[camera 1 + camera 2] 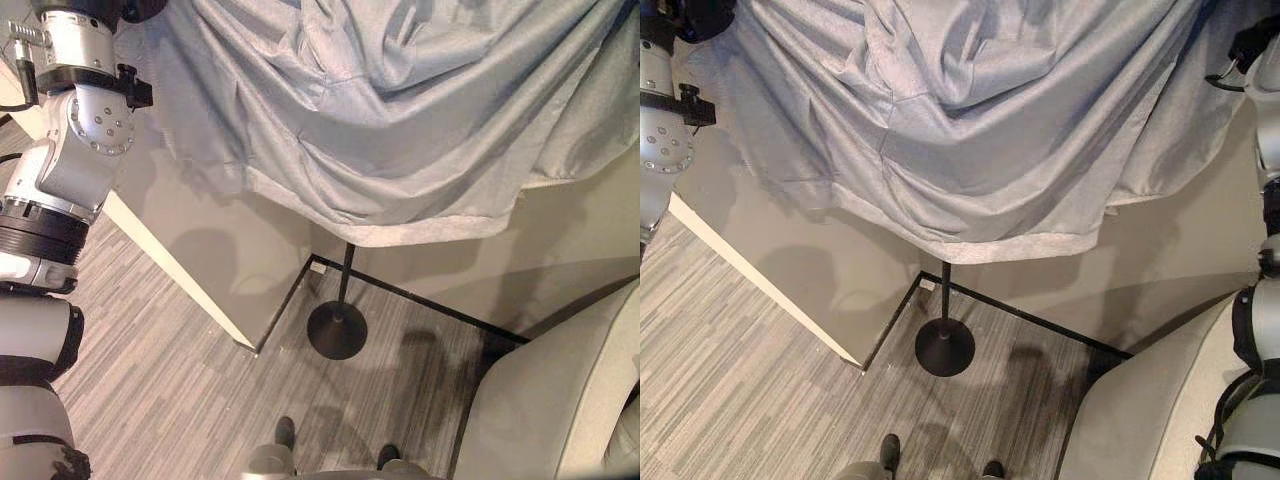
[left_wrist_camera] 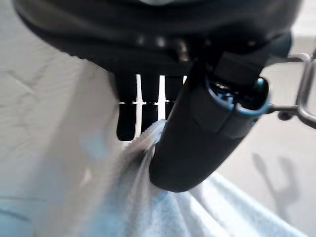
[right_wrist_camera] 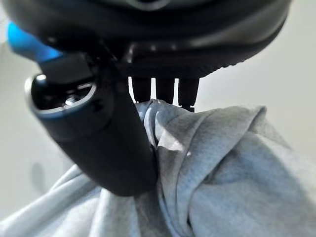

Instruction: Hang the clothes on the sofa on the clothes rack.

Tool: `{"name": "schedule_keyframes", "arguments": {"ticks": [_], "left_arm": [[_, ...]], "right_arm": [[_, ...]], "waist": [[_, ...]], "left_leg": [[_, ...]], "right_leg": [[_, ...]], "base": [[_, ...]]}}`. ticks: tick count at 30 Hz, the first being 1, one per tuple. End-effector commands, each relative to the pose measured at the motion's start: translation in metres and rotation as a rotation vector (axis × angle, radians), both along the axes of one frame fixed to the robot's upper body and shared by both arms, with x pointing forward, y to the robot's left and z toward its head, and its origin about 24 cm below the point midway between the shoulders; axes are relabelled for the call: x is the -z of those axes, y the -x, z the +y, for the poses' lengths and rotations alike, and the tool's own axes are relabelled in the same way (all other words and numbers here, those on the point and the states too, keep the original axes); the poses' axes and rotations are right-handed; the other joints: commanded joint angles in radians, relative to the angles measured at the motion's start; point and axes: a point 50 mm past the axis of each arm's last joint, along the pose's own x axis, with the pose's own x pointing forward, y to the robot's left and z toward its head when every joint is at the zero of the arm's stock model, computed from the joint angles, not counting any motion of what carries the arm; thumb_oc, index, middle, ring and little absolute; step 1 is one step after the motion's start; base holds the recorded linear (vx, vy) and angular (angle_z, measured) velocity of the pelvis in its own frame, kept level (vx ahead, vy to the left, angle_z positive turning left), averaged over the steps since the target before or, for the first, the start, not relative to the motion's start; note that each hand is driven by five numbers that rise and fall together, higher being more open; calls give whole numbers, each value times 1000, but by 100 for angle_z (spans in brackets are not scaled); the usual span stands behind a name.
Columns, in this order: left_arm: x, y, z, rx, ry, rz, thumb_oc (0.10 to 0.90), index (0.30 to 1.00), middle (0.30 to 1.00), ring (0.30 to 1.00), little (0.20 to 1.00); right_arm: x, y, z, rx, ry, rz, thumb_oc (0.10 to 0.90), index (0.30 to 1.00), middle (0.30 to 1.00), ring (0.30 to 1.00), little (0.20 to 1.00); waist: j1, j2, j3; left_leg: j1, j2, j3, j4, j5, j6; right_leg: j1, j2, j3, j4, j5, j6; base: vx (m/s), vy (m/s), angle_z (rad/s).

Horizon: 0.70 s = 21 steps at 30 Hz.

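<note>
**Operator:** Grey fabric spans the upper part of the head views. State the hold.

**Technician:** The garment (image 1: 400,120) is held spread between both raised arms, above the clothes rack (image 1: 337,325), whose black pole and round base stand on the floor (image 1: 180,390) by the wall corner. The left hand (image 2: 197,133) pinches cloth between thumb and fingers. The right hand (image 3: 108,143) grips a bunched fold the same way. The sofa (image 1: 560,400) sits at the lower right, clear of the garment.

**Operator:** Procedure for hanging?

**Technician:** Judged from this pose: keep both pinches closed, centre the cloth over the pole, and lower evenly. The rack top is hidden behind the fabric, so contact cannot be confirmed. Release only once the cloth's weight rests on the rack.
</note>
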Motion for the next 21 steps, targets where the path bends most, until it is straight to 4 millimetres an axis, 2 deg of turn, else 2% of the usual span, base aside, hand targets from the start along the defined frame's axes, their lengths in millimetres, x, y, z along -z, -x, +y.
{"name": "schedule_keyframes", "arguments": {"ticks": [1,4,5,6,7,8,10,12,13,14,15,17,19,20,21], "left_arm": [[-33,-1,39,-182,94,-14,400,300,300,300,300],[-27,-12,40,-214,90,51,400,300,300,300,300],[-13,-21,44,-241,111,112,400,300,300,300,300],[-13,-21,43,-241,109,113,400,300,300,300,300],[-4,-24,47,-260,116,145,400,300,300,300,300],[12,-28,51,-276,134,192,400,300,300,300,300],[25,-30,53,-276,146,214,400,300,300,300,300],[26,-29,53,-277,144,216,400,300,300,300,300],[47,-28,62,-297,154,256,400,300,300,300,300],[57,-26,67,-305,156,274,400,300,300,300,300],[57,-26,67,-306,156,275,400,300,300,300,300],[86,-21,74,-308,161,325,400,300,300,300,300],[108,-19,72,-283,195,361,400,300,300,300,300],[110,-18,73,-284,193,365,400,300,300,300,300],[129,-15,71,-262,227,398,400,300,300,300,300]], "right_arm": [[-40,5,19,13,37,-83,400,300,300,300,300],[-35,-4,22,45,58,-22,400,300,300,300,300],[-23,-14,26,46,55,26,400,300,300,300,300],[-23,-14,26,46,54,26,400,300,300,300,300],[-14,-19,24,52,43,59,400,300,300,300,300],[6,-27,21,53,19,108,400,300,300,300,300],[26,-35,21,19,-13,137,400,300,300,300,300],[27,-35,21,19,-13,139,400,300,300,300,300],[51,-41,22,-19,-43,174,400,300,300,300,300],[64,-44,24,-40,-50,191,400,300,300,300,300],[64,-44,24,-40,-50,192,400,300,300,300,300],[95,-47,33,-112,-41,223,400,300,300,300,300],[117,-47,35,-146,-64,244,400,300,300,300,300],[119,-46,35,-145,-64,249,400,300,300,300,300],[140,-45,38,-175,-72,277,400,300,300,300,300]], "waist": [[-2,-75,-167],[-3,-81,-160],[-4,-86,-154],[-4,-87,-157],[-3,-88,-152],[1,-95,-144],[5,-101,-133],[5,-102,-137],[6,-106,-125],[6,-109,-126],[6,-109,-127],[6,-109,-113],[8,-108,-104],[8,-108,-107],[9,-106,-98]], "left_leg": [[45,8,-34,-1,-149,-22],[37,10,-30,-1,-145,-24],[29,12,-25,-1,-142,-25],[27,12,-25,-1,-142,-25],[22,14,-24,-1,-140,-25],[13,16,-22,-1,-139,-25],[3,17,-21,-1,-138,-23],[3,17,-21,-1,-138,-23],[2,16,-19,-1,-141,-19],[5,16,-18,-1,-145,-18],[5,16,-18,-1,-145,-18],[14,12,-19,-1,-154,-10],[21,10,-21,-1,-159,-6],[23,10,-20,-1,-160,-6],[30,9,-21,-1,-164,-3]], "right_leg": [[-81,-1,66,3,42,17],[-91,0,64,3,46,20],[-99,0,63,3,49,23],[-101,0,63,3,49,23],[-106,-1,61,3,51,24],[-116,1,62,3,53,25],[-126,2,63,3,54,24],[-127,2,63,3,54,24],[-130,3,68,3,55,22],[-129,3,71,3,54,21],[-130,3,71,3,54,21],[-122,1,79,3,52,17],[-117,-1,82,3,49,13],[-115,0,82,3,49,13],[-109,-2,84,3,47,10]], "base": [[-16,8,-4],[-24,6,-5],[-14,10,-5],[0,0,0],[0,0,0],[0,0,0],[-13,12,-5],[2,7,-6],[16,9,-10],[16,9,-12],[16,17,-15],[16,26,-11],[17,19,-7],[30,18,-2],[32,16,-1]]}}
